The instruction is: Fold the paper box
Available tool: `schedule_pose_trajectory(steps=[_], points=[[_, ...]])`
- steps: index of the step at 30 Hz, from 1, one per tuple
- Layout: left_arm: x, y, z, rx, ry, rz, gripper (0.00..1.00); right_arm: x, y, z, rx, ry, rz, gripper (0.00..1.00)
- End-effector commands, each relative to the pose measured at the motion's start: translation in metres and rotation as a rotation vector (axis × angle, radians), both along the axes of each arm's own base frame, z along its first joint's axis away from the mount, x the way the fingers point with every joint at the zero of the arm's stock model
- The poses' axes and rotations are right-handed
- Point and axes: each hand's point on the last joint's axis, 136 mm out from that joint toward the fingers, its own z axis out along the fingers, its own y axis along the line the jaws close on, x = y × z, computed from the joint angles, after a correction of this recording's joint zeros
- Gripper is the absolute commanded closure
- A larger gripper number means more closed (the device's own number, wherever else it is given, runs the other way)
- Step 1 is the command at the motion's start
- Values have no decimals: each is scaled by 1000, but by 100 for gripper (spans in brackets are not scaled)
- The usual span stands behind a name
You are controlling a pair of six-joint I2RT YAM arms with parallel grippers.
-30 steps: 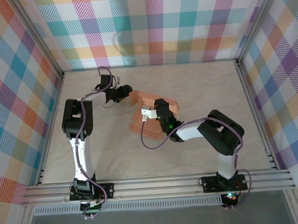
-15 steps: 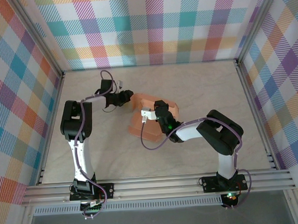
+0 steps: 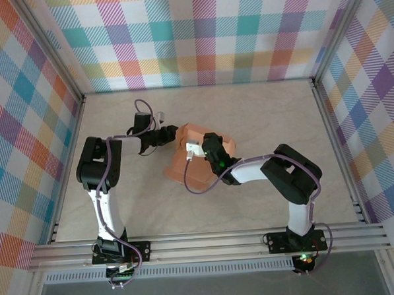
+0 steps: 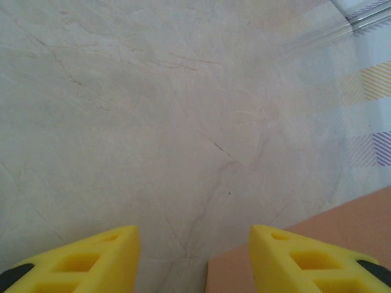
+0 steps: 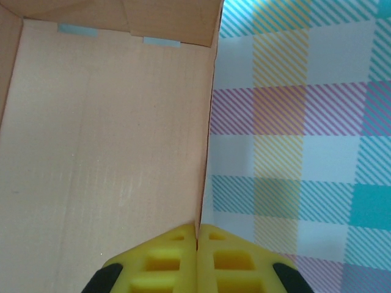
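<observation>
1. Roughly at the middle of the worktop [image 3: 261, 117] sits the paper box [image 3: 179, 167], salmon-orange card partly folded, with some walls raised and a flap lying flat on its near-left side.
2. Seen from above, the right gripper [image 3: 198, 147] is over the box's middle, its arm reaching in from the near right.
3. In the right wrist view, the right gripper [image 5: 197, 244] has its yellow fingers [image 5: 165, 262] pressed together with the thin edge of an upright box wall running between them, so it is pinching the paper box [image 5: 110, 152]. Two small pale strips show along the top fold of the card, and the plaid wall [image 5: 293, 152] lies beyond the edge.
4. From above, the left gripper [image 3: 172, 134] is just beside the box's far-left corner.
5. In the left wrist view, the left gripper [image 4: 192, 262] is about half open with nothing between its fingers [image 4: 91, 259]. A corner of the paper box [image 4: 354, 226] shows behind its right-hand finger, over the pale marbled worktop [image 4: 153, 122]; I cannot tell whether they touch.
</observation>
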Motion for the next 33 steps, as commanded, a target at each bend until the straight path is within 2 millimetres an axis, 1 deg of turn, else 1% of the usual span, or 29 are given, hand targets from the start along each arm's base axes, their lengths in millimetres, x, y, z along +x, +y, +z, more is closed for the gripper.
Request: schedule_pose_trajectory(steps=[1, 9, 13, 16, 18, 22, 23, 24, 29, 33], points=[[0, -14, 28, -44, -78, -43, 50, -3, 1, -4, 40, 100, 0, 100], [-1, -20, 34, -57, -84, -60, 51, 4, -3, -8, 34, 130, -19, 100], [-5, -22, 29, -47, -86, -74, 51, 4, -4, -6, 38, 129, -22, 100], [-8, -20, 26, -43, -98, -75, 54, 5, -4, -4, 38, 120, -23, 100], [-12, -18, 27, -39, -114, -67, 54, 8, -5, 2, 31, 73, -30, 100], [-21, -14, 36, -40, -170, -61, 55, 13, -8, 13, 15, -3, -44, 100], [-23, -14, 38, -42, -181, -67, 54, 13, -8, 14, 8, -5, -42, 100], [-26, -15, 39, -41, -186, -74, 54, 14, -5, 22, 27, -34, -42, 100], [-32, -16, 44, -27, -209, -89, 53, 12, 0, 26, 27, -46, -30, 100], [-30, -17, 40, -13, -206, -92, 52, 8, 4, 27, 29, -45, -16, 100]])
